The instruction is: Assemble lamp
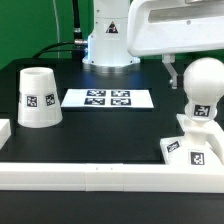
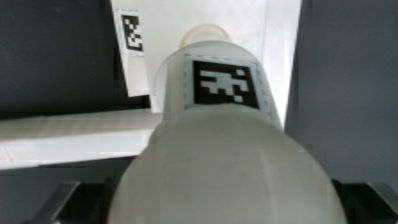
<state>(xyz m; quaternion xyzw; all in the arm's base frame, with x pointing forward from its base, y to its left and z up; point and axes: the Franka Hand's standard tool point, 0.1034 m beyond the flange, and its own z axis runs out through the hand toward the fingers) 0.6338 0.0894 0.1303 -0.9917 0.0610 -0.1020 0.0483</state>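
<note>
White plastic tapered cup-shaped shade (image 1: 38, 97) stands wide end down at the exterior view's left, well apart from the work. Flat white marker board (image 1: 108, 98) lies mid-table. At the right, the round-headed white bulb (image 1: 203, 88) stands on the flat square white base (image 1: 190, 150). Two-finger gripper (image 2: 210, 200) flanks the bulb's head, fingers closed on it, holding it. Keep yourself centred on the head while gripping; an off-centre pinch would likely tip it.
</note>
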